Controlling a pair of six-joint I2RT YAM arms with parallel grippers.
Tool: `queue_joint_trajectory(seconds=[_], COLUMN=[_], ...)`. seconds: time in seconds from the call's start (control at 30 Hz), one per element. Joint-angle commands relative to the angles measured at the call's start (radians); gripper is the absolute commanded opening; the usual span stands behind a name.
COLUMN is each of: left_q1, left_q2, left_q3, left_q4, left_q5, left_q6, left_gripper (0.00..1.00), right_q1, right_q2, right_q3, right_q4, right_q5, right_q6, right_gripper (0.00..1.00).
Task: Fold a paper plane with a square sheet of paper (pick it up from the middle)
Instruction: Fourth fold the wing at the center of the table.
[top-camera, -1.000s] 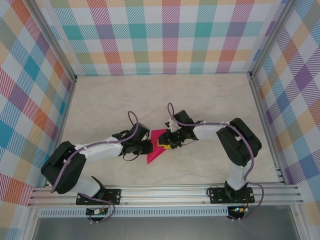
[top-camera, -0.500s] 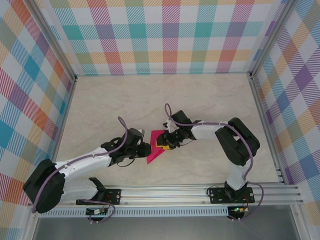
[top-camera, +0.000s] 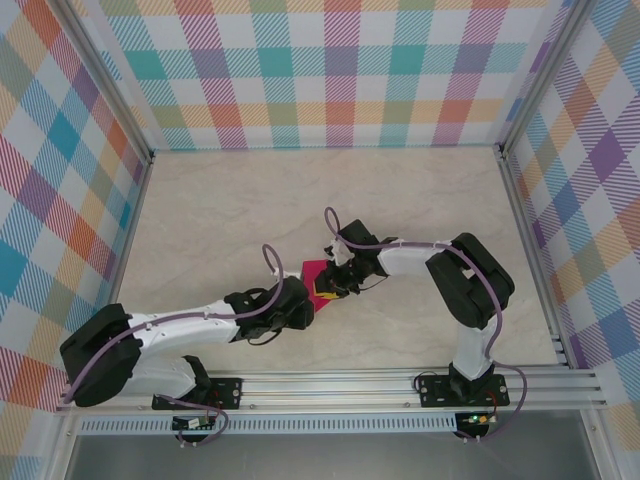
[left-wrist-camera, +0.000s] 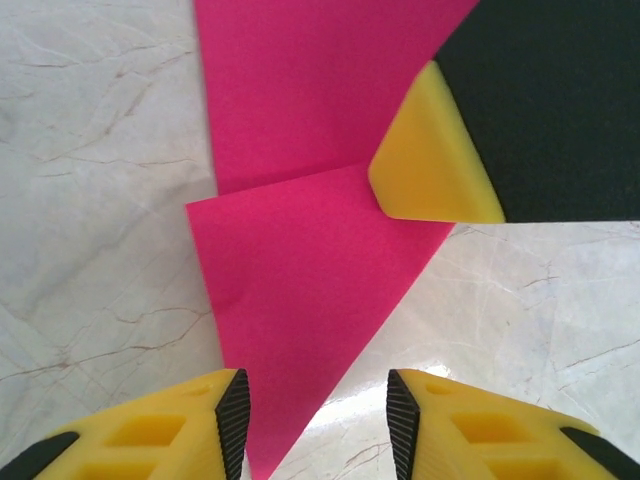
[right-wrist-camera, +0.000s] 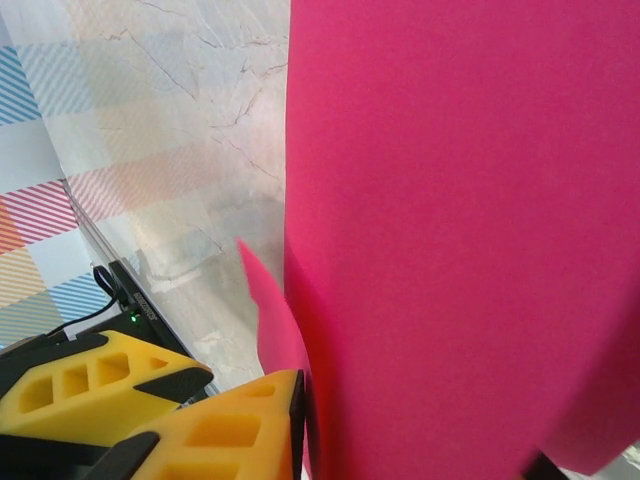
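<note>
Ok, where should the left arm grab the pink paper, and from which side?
Probably the narrow pointed tip of the pink paper, coming in from that end. The tip lies flat between the left end effector's open fingers, while a yellow finger of the right end effector rests on the wide end.

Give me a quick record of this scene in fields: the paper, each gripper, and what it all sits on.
paper: pink, folded to a point, with a flap edge running across it
table: pale, marble-look; the paper lies on it
left gripper: open, with the paper's pointed tip lying between its fingers
right gripper: one yellow finger on the paper at the flap edge; open or shut unclear
fold progress: partly folded, not yet a plane
</note>
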Motion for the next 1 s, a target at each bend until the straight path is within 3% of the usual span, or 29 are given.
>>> queue_joint_trajectory(seconds=[0.0,0.47,0.77,0.97], left_q1=[-0.04,-0.139,-0.16,-0.161], left_q2=[0.047,0.282,0.286,0.284], left_q3=[0.041,0.174,0.168,0.146], left_q4=[-0.002,-0.101,-0.14,-0.111], left_q5=[-0.095,-0.28,-0.348,-0.33], left_q6=[-0.001,-0.021,-0.068,-0.079], left_gripper=[0.45,0.44,0.27,0.17], right_q1=[0.004,0.004,0.005,0.004], right_q2=[0.003,0.002,0.002,0.0], right_q3=[0.03,0.033,0.037,0.036], right_q4=[-0.027,-0.018,-0.02,-0.026], right_q5=[-0.011,-0.023,-0.017,-0.014], right_q6=[-0.021,-0.003,0.0,0.002], right_gripper=[0.17,0.12,0.12,0.13])
